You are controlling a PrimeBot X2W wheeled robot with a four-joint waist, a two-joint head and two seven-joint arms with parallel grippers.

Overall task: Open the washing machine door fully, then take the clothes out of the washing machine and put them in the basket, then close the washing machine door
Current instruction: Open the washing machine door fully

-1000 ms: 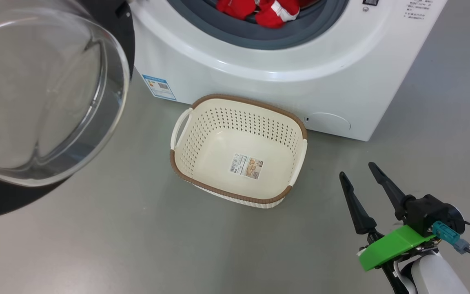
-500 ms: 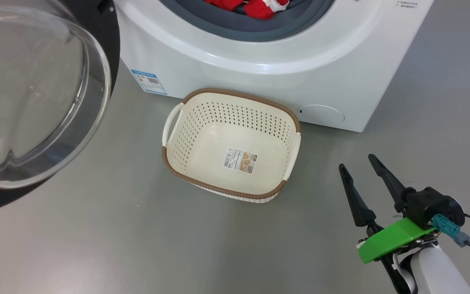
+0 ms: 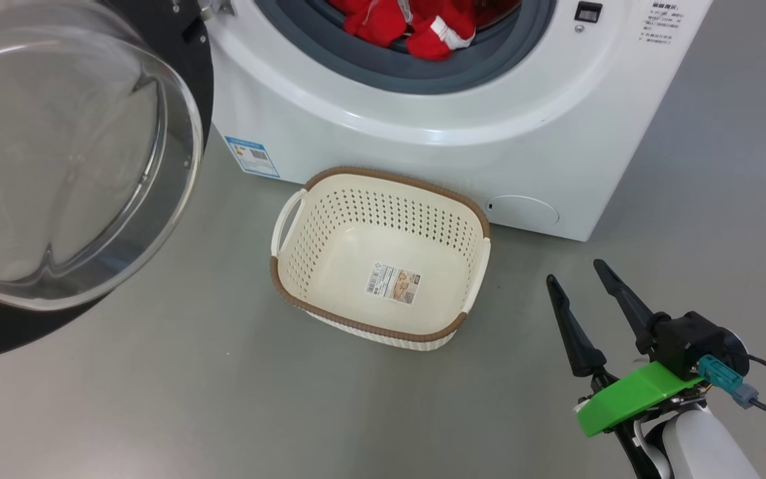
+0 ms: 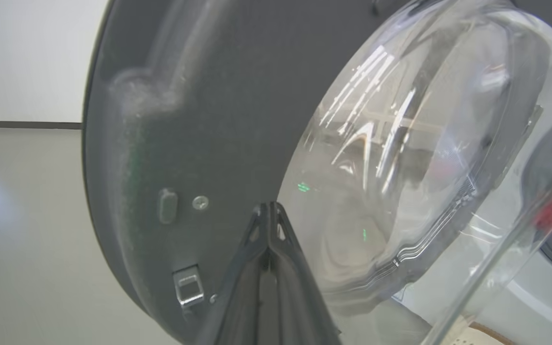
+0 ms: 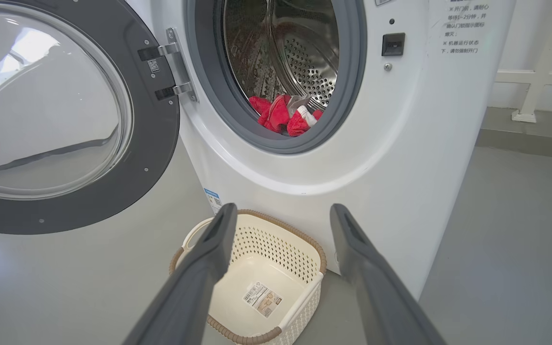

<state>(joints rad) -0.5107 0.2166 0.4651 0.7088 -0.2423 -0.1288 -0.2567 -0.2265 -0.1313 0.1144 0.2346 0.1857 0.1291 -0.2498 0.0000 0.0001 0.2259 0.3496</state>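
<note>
The washing machine door (image 3: 57,153) stands swung open at the left, its glass bowl facing me. The white washing machine (image 3: 423,133) has red clothes (image 3: 416,26) lying at the drum's mouth. On the floor in front of it sits the cream basket (image 3: 393,178), with nothing inside but its paper label. My right gripper (image 3: 573,271) hovers open to the right of the basket, holding nothing. In the right wrist view its fingers (image 5: 209,258) frame the basket (image 5: 304,249) below the clothes (image 5: 285,117). My left gripper (image 4: 269,206) is shut and points at the door's inner side (image 4: 175,143); whether it touches is unclear.
Grey floor lies all around the basket and the machine. A blue label (image 3: 251,155) marks the machine's lower left corner and a round cover (image 3: 522,209) its lower right. A white rail (image 5: 534,81) runs along the wall behind the machine.
The head view has shifted, so more of the drum's mouth and clothes shows. A green part of my left arm has come in at the lower left. My right gripper stays open.
</note>
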